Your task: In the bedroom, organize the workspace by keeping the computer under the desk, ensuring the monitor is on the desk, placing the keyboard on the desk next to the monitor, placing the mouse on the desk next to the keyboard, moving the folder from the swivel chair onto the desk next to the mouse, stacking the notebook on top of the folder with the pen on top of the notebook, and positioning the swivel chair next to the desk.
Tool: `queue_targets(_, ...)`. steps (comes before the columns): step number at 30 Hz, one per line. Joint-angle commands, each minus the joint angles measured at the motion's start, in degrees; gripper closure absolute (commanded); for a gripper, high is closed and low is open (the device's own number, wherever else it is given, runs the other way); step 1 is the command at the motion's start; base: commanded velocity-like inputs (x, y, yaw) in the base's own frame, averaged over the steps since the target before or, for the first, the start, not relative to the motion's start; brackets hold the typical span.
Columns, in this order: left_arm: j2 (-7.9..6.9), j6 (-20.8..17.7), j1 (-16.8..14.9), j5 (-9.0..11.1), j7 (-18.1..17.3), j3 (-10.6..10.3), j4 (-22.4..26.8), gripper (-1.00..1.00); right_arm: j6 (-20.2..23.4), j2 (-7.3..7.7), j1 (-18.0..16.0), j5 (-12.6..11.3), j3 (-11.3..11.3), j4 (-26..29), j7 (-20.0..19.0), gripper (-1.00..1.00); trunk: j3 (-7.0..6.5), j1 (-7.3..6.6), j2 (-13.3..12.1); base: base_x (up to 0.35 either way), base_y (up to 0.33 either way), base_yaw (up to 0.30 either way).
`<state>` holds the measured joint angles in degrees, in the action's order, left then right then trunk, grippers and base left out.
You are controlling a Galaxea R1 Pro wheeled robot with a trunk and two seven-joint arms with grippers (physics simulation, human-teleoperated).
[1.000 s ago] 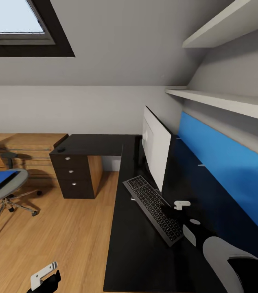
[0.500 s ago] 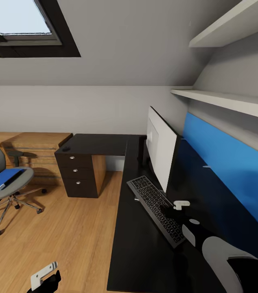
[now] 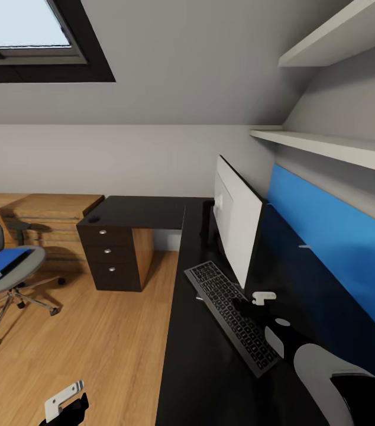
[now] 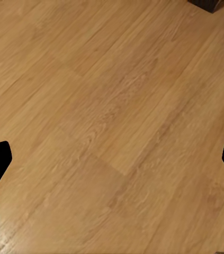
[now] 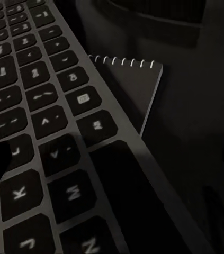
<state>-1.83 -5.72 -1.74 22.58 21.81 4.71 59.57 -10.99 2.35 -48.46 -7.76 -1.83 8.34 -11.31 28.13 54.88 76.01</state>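
Black desk, notebook half hidden beside keyboard.

Head view: soft even daylight from skylight, mild wide-angle stretch at edges, faint chair shadow on floor. Black tabletop glossy, dim reflections. Left wrist view bright, slightly soft. Right wrist view dark, low-contrast, keyboard blurred close up.

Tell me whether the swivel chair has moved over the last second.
No. The swivel chair keeps its place in front of the low wooden shelving; only the camera shifted slightly.
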Motion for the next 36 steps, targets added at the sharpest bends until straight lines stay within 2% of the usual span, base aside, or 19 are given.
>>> queue_targets(1, -0.02, -0.3, 0.0, 0.3, 0.2, 0.0, 0.1, -1.00, -0.2, 0.02, -0.1, -0.6, -0.2, -0.1, -0.3, -1.00, 0.06, 0.00, 0.0, 0.021, 0.000, 0.000)
queue_targets(23, 0.03, -0.3, 0.0, 0.5, 0.3, 0.0, 1.3, -1.00, 0.0, -0.08, -0.1, -0.5, -0.4, -0.3, -0.4, -1.00, 0.06, 0.00, 0.0, 0.067, 0.000, 0.000)
queue_targets(28, 0.07, -0.4, 0.0, 0.6, 0.4, 0.2, 2.4, -1.00, 0.1, -0.14, -0.1, -0.5, -0.5, -0.3, -0.5, -1.00, 0.96, 1.10, 2.0, 0.002, 0.000, 0.000)
queue_targets(32, 0.07, -0.4, 0.0, 0.6, 0.4, 0.2, 2.5, -1.00, 0.1, -0.15, -0.1, -0.5, -0.5, -0.3, -0.5, -1.00, 0.96, 1.10, 2.0, 0.000, 0.000, 0.000)
queue_targets(36, 0.07, -0.4, 0.0, 0.6, 0.5, 0.2, 2.6, -1.00, 0.1, -0.14, -0.1, -0.5, -0.5, -0.3, -0.5, -1.00, 1.68, 1.98, 3.6, 0.000, 0.000, 0.000)
